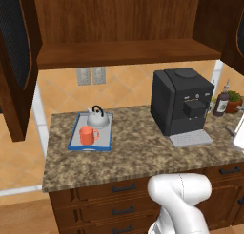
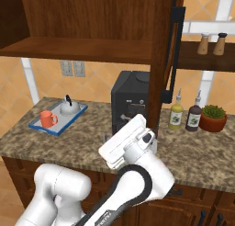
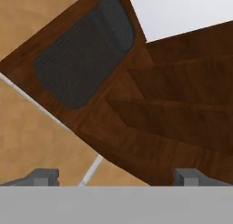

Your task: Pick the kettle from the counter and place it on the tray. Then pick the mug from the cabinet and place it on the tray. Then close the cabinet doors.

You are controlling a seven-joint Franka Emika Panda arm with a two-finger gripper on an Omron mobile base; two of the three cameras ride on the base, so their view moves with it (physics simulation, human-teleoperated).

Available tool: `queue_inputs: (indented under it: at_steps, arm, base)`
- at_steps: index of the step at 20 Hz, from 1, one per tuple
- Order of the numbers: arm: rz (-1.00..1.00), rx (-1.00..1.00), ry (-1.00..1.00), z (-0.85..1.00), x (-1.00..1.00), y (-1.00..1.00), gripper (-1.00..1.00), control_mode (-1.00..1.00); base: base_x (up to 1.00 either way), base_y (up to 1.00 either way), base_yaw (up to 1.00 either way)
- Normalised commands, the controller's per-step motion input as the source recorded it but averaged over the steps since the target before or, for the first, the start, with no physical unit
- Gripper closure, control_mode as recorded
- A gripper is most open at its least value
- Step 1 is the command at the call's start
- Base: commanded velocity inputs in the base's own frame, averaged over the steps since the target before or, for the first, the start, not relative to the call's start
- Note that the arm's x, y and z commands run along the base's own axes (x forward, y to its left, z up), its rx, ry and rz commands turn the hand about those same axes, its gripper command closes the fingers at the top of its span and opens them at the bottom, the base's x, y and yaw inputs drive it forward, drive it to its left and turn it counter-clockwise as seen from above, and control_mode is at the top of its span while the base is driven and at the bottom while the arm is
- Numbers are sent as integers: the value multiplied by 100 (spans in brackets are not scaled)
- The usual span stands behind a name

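Note:
The silver-grey kettle and the orange-red mug both stand on the blue-rimmed tray at the left of the granite counter. Above, the cabinet stands open, its shelf bare. Its left door swings out at the left, and the right door stands edge-on with its long handle. My white hand hovers low in front of the right door. My gripper is open, holding nothing, and faces a mesh door panel.
A black coffee machine stands on the counter's right half. Two bottles and a potted plant sit beyond it, with shakers on a shelf above. Drawers run under the counter.

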Motion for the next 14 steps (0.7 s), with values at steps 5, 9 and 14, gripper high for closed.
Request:
queue_inputs:
  at_steps: [5, 9, 14]
  arm:
    - [2, 10, -14, 19, -13, -75, -100, -100]
    - [0, 8, -1, 10, -19, -60, -100, -100]
    - [0, 3, 0, 24, -17, -48, -100, -100]
  base:
    - [0, 0, 0]
    - [0, 0, 0]
    - [0, 0, 0]
